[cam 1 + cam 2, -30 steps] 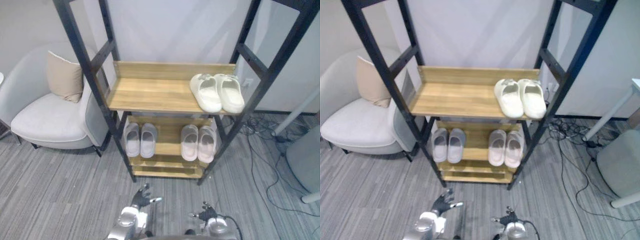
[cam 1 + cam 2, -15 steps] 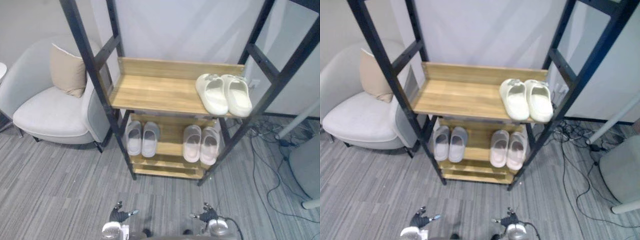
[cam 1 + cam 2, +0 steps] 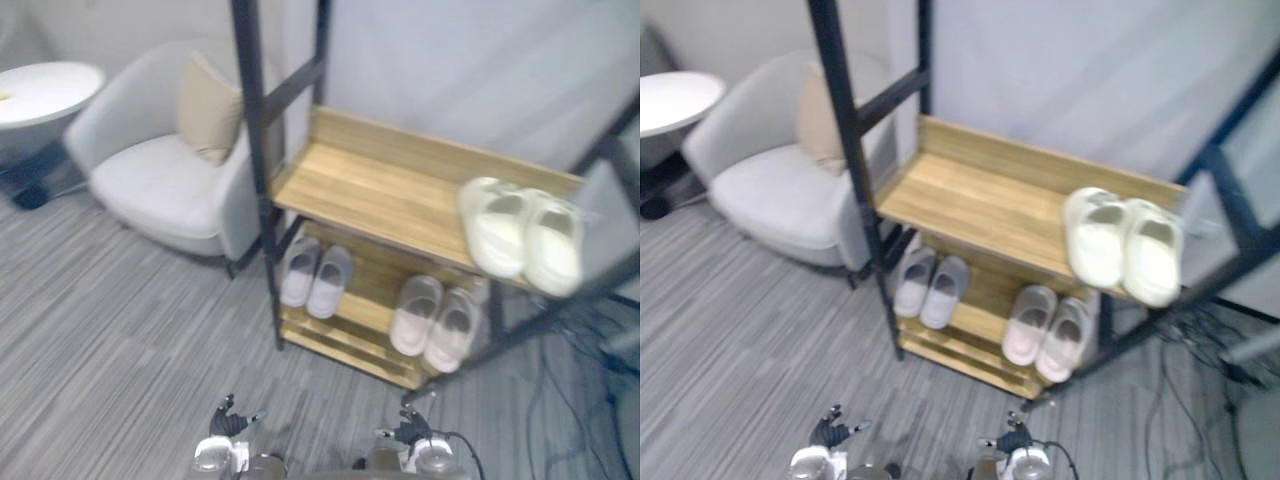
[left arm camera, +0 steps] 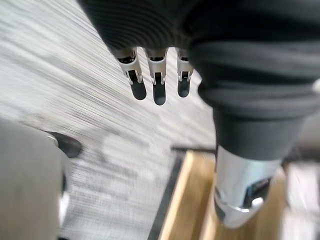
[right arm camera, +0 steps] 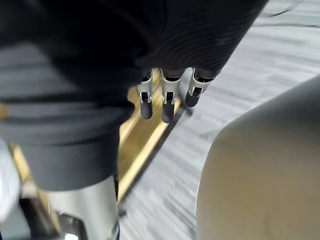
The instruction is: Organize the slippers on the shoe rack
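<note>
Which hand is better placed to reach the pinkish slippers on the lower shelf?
The right hand, probably. It hangs low, almost straight in front of the pinkish slippers, its fingers relaxed and holding nothing. The left hand is also empty but sits further off, nearer the grey slippers.

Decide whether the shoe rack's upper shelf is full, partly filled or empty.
Partly filled. One cream pair of slippers sits at the right end of the upper shelf; the rest of its board is bare.

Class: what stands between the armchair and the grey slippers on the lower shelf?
The shoe rack's black post stands between the armchair and the grey slippers, as both eye views show.
</note>
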`<state>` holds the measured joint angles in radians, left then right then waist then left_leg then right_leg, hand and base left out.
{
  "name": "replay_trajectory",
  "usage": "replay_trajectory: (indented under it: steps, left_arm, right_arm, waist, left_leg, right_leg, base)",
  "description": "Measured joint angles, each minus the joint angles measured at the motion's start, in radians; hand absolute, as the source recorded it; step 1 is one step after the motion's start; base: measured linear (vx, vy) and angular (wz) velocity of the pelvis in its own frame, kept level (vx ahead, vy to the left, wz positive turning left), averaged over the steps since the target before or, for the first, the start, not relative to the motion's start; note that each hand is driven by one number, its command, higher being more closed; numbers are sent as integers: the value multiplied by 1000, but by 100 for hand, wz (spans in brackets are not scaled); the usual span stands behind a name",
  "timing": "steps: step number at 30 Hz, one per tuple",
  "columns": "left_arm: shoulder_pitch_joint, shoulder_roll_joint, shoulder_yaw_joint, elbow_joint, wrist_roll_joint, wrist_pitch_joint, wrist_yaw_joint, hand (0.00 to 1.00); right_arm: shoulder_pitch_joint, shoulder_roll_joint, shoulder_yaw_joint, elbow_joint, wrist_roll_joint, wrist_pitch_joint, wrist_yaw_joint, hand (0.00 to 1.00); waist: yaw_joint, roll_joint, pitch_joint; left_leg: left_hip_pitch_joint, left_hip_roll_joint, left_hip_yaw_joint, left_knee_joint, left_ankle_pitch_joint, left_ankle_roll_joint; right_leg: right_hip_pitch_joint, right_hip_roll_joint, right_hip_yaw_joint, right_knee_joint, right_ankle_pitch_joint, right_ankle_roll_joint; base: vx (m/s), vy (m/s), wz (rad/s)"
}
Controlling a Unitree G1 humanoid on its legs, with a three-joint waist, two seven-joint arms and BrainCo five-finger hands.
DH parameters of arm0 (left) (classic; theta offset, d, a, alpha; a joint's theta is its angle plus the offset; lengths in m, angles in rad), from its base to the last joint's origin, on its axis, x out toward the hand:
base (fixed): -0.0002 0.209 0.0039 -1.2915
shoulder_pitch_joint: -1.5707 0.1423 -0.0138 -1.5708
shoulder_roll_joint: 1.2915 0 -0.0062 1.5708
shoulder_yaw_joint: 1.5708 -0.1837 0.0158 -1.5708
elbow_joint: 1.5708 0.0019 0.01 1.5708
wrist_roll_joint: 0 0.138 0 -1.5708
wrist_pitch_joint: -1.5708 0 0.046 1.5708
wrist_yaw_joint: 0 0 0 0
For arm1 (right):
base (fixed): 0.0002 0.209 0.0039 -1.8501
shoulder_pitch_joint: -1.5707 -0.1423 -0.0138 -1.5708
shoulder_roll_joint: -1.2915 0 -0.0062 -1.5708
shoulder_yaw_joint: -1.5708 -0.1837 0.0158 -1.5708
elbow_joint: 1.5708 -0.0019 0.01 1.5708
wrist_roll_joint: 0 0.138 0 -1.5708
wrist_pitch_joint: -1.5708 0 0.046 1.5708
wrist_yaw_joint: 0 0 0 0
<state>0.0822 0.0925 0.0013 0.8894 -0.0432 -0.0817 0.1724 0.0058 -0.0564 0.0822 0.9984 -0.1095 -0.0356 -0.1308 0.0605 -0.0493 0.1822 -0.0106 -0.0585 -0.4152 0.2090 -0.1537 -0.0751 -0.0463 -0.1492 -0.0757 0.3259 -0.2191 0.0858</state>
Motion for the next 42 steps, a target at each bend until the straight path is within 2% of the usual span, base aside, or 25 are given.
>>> replay_trajectory:
  steps: [2, 6, 7, 8, 10, 11, 12, 14, 16, 18, 21, 23, 24, 25, 27, 30, 31, 34, 36, 37, 38, 39, 40, 41, 42]
  left_arm:
    - [13, -26, 1, 3, 0, 0, 1, 0]
    - [8, -29, -1, 6, 0, -1, 0, 0]
    - [6, -24, -1, 5, -1, -2, 0, 0]
    - [5, -22, -4, 5, 1, -4, 0, 0]
    - [-16, -16, -12, 13, 5, 0, 0, 0]
    - [-17, -15, -21, 16, 11, 0, 0, 0]
    - [-18, -10, -23, 19, 19, -1, 0, 0]
    - [-27, -19, -20, 25, 21, -1, 0, 0]
    - [-35, -16, -19, 28, 21, 1, 0, 0]
    - [-44, -18, -7, 35, 20, -1, 1, 0]
    - [-44, -18, 4, 35, 20, -1, 2, 0]
    - [-48, -17, 3, 37, 20, 2, 0, 0]
    - [-50, -11, -1, 47, 20, 2, 0, 0]
    - [-49, -10, -1, 59, 20, 6, 0, 0]
    - [-40, -12, -1, 64, 20, 7, 1, 0]
    - [-49, -17, 0, 83, 20, 6, 1, 0]
    - [-54, -20, 0, 87, 20, 7, 1, 0]
    - [-56, -16, 2, 88, 19, 6, 1, 0]
    - [-49, -7, 4, 87, 19, 6, 2, 0]
    - [-38, -6, 16, 76, 17, 2, 3, 0]
    - [-29, -20, 26, 78, 12, 3, 3, 0]
    - [-24, -25, 32, 77, 9, 0, 2, 0]
    - [-32, -36, 59, 70, 0, 1, 2, 0]
    - [-38, -51, 92, 49, -12, 1, 2, 0]
    - [-42, -53, 101, 42, -24, 0, 4, 0]
  right_arm:
    - [-16, -15, 8, 0, 0, -1, 1, 0]
    - [-40, -10, 18, -1, 0, -4, -1, 0]
    - [-41, -5, 10, 1, 0, -3, -4, 0]
    - [-36, -3, -3, 1, 0, -4, -8, 0]
    - [-40, -2, -3, 1, 0, -3, -18, 0]
    - [-38, -2, -3, 1, 0, -3, -19, 0]
    - [-38, -4, -4, 1, 0, -3, -21, 0]
    - [-36, -2, -4, 1, 0, -1, -25, 0]
    - [-47, 2, -4, 1, 0, -1, -25, 0]
    - [-54, 9, -12, 1, 1, -1, -25, 0]
    - [-76, 27, -39, 1, 0, 2, -23, 0]
    - [-97, 37, -38, -1, 0, 2, -22, 0]
    - [-99, 43, -37, -2, 0, 0, -21, 0]
    - [-90, 47, -37, -2, 0, 0, -19, 0]
    - [-72, 47, -27, -4, 0, 1, -18, 0]
    - [-56, 42, -16, -20, 1, -1, -18, 0]
    - [-56, 39, -14, -33, 1, -3, -19, 0]
    - [-58, 37, -7, -42, 0, -4, -19, 0]
    - [-56, 40, 2, -41, 0, -4, -18, 0]
    - [-50, 40, 1, -41, 0, -4, -17, 0]
    - [-57, 25, 1, -42, -1, -5, -17, 0]
    - [-60, 25, 0, -38, -1, -4, -17, 0]
    - [-67, 14, 3, -34, 0, -3, -19, 0]
    - [-74, 4, 8, -34, 0, -1, -19, 0]
    - [-77, 3, 12, -27, 1, 5, -20, 0]
  waist:
    - [0, 39, -5]
    - [1, 58, -2]
    - [1, 45, 5]
    - [-2, 43, 6]
    - [-3, 42, 14]
    - [-6, 42, 14]
    - [-13, 46, 18]
    - [-9, 57, 21]
    - [-8, 54, 19]
    - [-4, 46, 24]
    - [6, 37, 20]
    - [5, 29, 25]
    - [-4, 27, 28]
    - [-13, 29, 30]
    - [-12, 42, 40]
    - [-18, 45, 43]
    - [-24, 48, 45]
    - [-29, 37, 61]
    - [-32, 20, 60]
    - [-37, 9, 53]
    - [-42, 37, 46]
    - [-40, 49, 40]
    - [-43, 73, 48]
    - [-37, 95, 73]
    - [-28, 93, 83]
  left_leg:
    - [-24, 24, -49, -25, 13, -28]
    - [-86, 50, -80, -73, 86, -59]
    - [-105, 52, 12, -98, 134, -33]
    - [-113, 75, 215, -112, 131, 23]
    - [-136, 157, 597, -76, 119, 68]
    - [-147, 189, 728, -38, 115, 76]
    - [-155, 206, 816, 5, 103, 73]
    - [-183, 204, 914, 94, 15, 123]
    - [-184, 210, 991, 150, -50, 122]
    - [-187, 176, 977, 153, -60, 112]
    - [-192, 111, 908, 161, -89, 147]
    - [-165, 91, 874, 150, -98, 154]
    - [-126, 77, 834, 122, -99, 155]
    - [-85, 76, 795, 93, -99, 155]
    - [11, 79, 746, 28, -92, 145]
    - [85, 87, 664, -33, -86, 134]
    - [90, 92, 634, -43, -85, 129]
    - [138, 98, 538, -78, -100, 84]
    - [163, 97, 470, -55, -143, 57]
    - [155, 103, 420, -7, -192, 37]
    - [141, 144, 386, 58, -227, 11]
    - [111, 155, 385, 109, -230, 4]
    - [-17, 207, 422, 339, -206, -31]
    - [-118, 269, 482, 537, -163, -27]
    - [-143, 300, 526, 600, -170, -22]
  right_leg:
    - [13, 21, -59, -36, 11, -15]
    - [40, 43, -183, -122, 50, -39]
    - [51, 25, -227, -141, 57, -41]
    - [51, 14, -264, -151, 62, -44]
    - [52, -13, -326, -141, 62, -42]
    - [54, -27, -357, -138, 60, -35]
    - [69, -46, -392, -137, 56, -19]
    - [111, -88, -471, -129, 33, 24]
    - [149, -115, -532, -153, 23, 52]
    - [184, -129, -547, -181, 26, 50]
    - [222, -163, -612, -142, 93, 81]
    - [190, -223, -611, 32, 111, 97]
    - [127, -257, -544, 233, 101, 52]
    - [77, -229, -455, 362, 45, 29]
    - [25, -159, -382, 407, -28, 22]
    - [-98, -94, -380, 235, -54, 6]
    - [-139, -70, -346, 161, -36, 8]
    - [-199, -16, -209, -73, 110, 18]
    - [-211, -23, -168, -40, 148, -10]
    - [-213, -22, -177, 4, 164, -31]
    - [-206, -5, -207, 46, 135, -41]
    - [-204, 4, -227, 48, 117, -46]
    - [-174, 22, -275, 23, 92, -60]
    - [-109, 50, -308, -26, 86, -75]
    - [-67, 64, -320, -53, 82, -82]
  base:
    - [58, -182, 83]
    - [35, -102, 82]
    - [-7, -19, 107]
    - [-13, -10, 104]
    - [-25, 25, 94]
    - [11, 75, 101]
    - [46, 158, 116]
    - [50, 244, 110]
    - [103, 255, 113]
    - [183, 246, 110]
    - [249, 183, 83]
    - [291, 203, 51]
    - [318, 152, 79]
    - [275, 79, 86]
    - [279, 42, 77]
    - [285, -4, 80]
    - [268, -71, 96]
    - [325, -142, 101]
    - [388, -273, 121]
    - [455, -358, 120]
    - [466, -335, 105]
    - [454, -335, 98]
    - [438, -307, 84]
    - [428, -321, 76]
    - [445, -280, 42]
